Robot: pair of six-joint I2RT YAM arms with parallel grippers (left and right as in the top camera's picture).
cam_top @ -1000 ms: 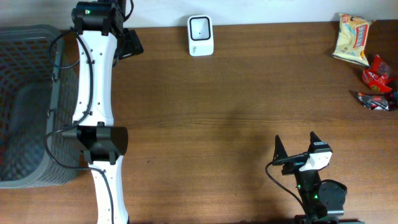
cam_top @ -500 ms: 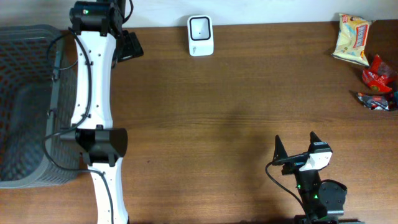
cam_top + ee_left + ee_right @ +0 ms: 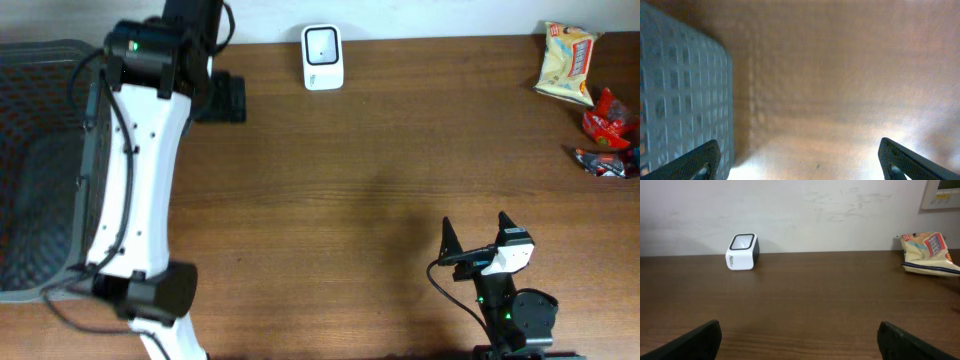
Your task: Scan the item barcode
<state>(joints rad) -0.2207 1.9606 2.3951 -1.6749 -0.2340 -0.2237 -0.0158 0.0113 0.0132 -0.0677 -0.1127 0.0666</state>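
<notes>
The white barcode scanner (image 3: 322, 57) stands at the table's far edge; the right wrist view has the scanner (image 3: 742, 251) at upper left. Snack packets lie at the far right: a yellow bag (image 3: 567, 62), also seen as the yellow bag (image 3: 930, 254), and two red packets (image 3: 610, 118). My left gripper (image 3: 222, 97) hovers left of the scanner beside the basket, open and empty (image 3: 800, 165). My right gripper (image 3: 478, 240) sits near the front edge, open with nothing between its fingers (image 3: 800, 342), far from the packets.
A grey mesh basket (image 3: 40, 170) fills the left side, and the basket's wall (image 3: 685, 95) shows close by in the left wrist view. The white left arm (image 3: 135, 190) stretches along the basket's right edge. Bare brown wood lies between scanner and right gripper.
The left arm has swung: its gripper shifted a little right and toward the front, and its elbow dropped toward the front-left. The right arm has not moved.
</notes>
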